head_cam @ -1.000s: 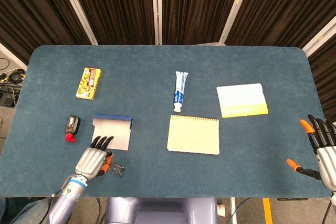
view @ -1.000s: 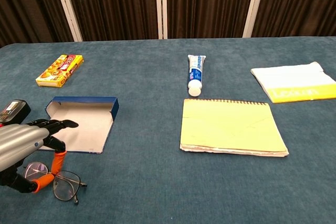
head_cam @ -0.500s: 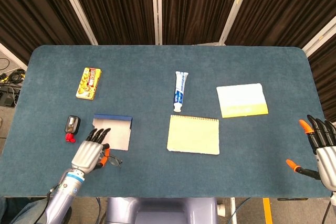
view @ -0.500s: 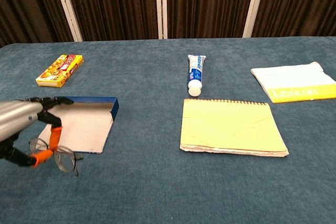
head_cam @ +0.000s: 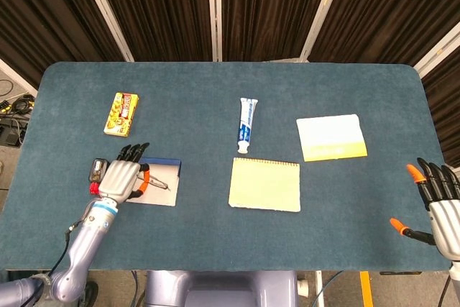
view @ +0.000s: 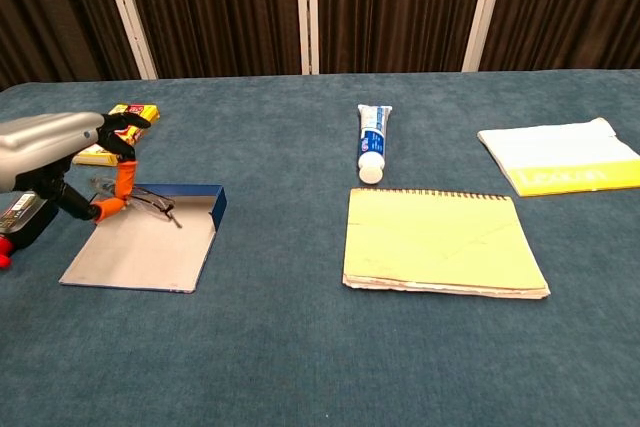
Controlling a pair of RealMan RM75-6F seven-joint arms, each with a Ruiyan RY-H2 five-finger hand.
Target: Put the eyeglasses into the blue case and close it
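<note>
We saw the blue case (view: 150, 247) lying open near the left end of the table (head_cam: 215, 91), its pale inner face up and its raised blue wall on the far side, with nothing resting inside it. Our left hand (view: 60, 147) held the eyeglasses (view: 145, 202) pinched between orange-tipped fingers, up in the air over the far part of the open case, the folded frame pointing right and slightly toward us. Half a second before, that hand had been lower and nearer to us, with the glasses at the case's near edge; a second before, they lay on the cloth in front of the case. Our right hand (head_cam: 438, 203) hovered well above the near right edge of the table, fingers spread and holding nothing, as before. A small black device with a red part (head_cam: 97, 174) sat just left of the case, and a yellow box (head_cam: 121, 113) lay farther back. A toothpaste tube (head_cam: 246, 124), a yellow spiral notebook (head_cam: 264, 185) and a white and yellow booklet (head_cam: 331, 137) lay unmoved toward the middle and right.
</note>
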